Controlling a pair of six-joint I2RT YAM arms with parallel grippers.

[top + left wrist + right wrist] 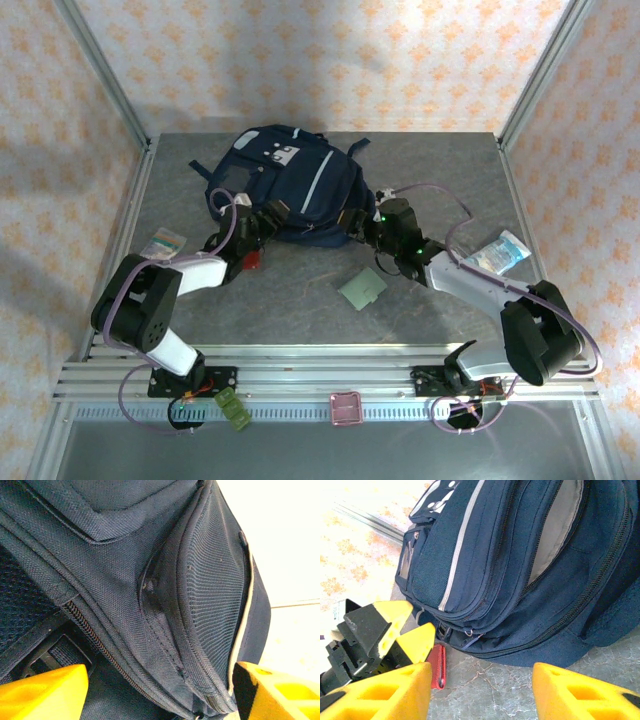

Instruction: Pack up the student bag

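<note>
Yellow fingers (385, 690) of the right gripper (480, 692) are spread wide apart, and nothing is held between them. Just past them the student bag (520, 580) is seen lying on the grey table (605, 650), with one zip pocket (555, 525) gaping and a small red thing (438, 666) beside its corner. From the left wrist, the left gripper (160, 697) is also seen wide open, set close against the bag's side, where a zip (85, 625) is shown. From above, the bag is found at the far middle of the table, with a green card (362, 288), a left packet (163, 243) and a right packet (498, 252) laid nearer
</note>
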